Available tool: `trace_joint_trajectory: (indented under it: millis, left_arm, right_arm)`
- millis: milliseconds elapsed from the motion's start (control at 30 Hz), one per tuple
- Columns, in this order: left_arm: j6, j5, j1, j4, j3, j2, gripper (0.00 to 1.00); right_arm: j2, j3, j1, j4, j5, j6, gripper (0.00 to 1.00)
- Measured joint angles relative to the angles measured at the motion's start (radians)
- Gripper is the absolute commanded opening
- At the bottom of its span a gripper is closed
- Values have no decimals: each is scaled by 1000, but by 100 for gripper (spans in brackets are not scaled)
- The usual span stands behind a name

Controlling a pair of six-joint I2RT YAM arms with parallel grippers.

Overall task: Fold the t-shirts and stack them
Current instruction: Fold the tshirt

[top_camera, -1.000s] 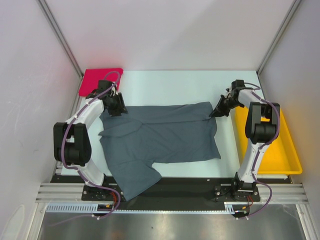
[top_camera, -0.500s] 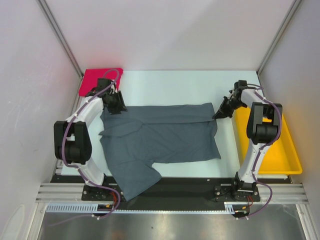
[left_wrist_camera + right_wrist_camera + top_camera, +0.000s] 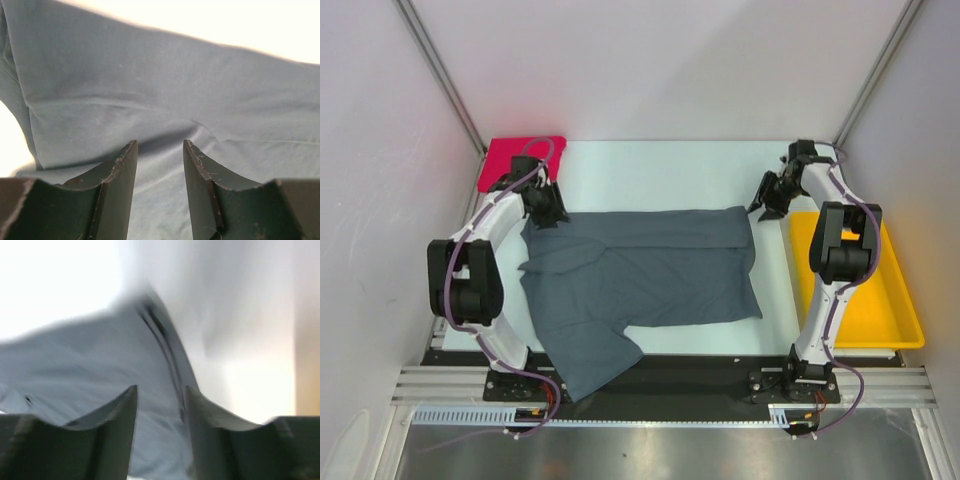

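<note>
The slate-grey t-shirt (image 3: 650,265) lies spread across the middle of the table, its top edge folded over and one sleeve (image 3: 585,355) trailing toward the near edge. The pinkish-red board lies flat at the far left corner. My left gripper (image 3: 546,211) hovers at the grey shirt's far left corner; in the left wrist view it (image 3: 160,145) is open, with grey cloth (image 3: 150,75) under it and nothing pinched. My right gripper (image 3: 767,200) is just beyond the far right corner, and in its blurred wrist view it (image 3: 161,389) is open over the shirt's edge (image 3: 75,360).
A yellow plastic tray (image 3: 895,310) stands along the right side, beside the right arm. White walls enclose the table at the back and on both sides. The arms' bases and a rail run along the near edge.
My right gripper has opened, let go of the grey shirt's far right corner and drawn back toward the far right. The left gripper has shifted slightly farther back, still open.
</note>
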State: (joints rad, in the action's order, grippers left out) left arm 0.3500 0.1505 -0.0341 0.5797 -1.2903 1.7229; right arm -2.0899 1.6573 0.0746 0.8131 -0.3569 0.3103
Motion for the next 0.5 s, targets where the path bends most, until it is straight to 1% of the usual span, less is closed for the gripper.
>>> trace_joint_trajectory:
  millis: [67, 133, 200, 333, 500]
  left_arm:
    - [0, -2, 2, -2, -11, 18, 47]
    - [0, -2, 5, -5, -25, 47, 47]
    - [0, -6, 6, -11, -41, 83, 47]
    - [2, -6, 13, -18, -68, 150, 46]
    - [26, 4, 20, -27, -85, 184, 46]
  right_arm:
    - [-40, 90, -11, -23, 3, 3, 45]
    - [-90, 180, -26, -29, 4, 9, 47]
    - [-132, 238, -39, -32, 5, 10, 48]
    - [-213, 306, -55, -6, 18, 11, 48]
    - [-270, 320, -58, 24, 28, 8, 48]
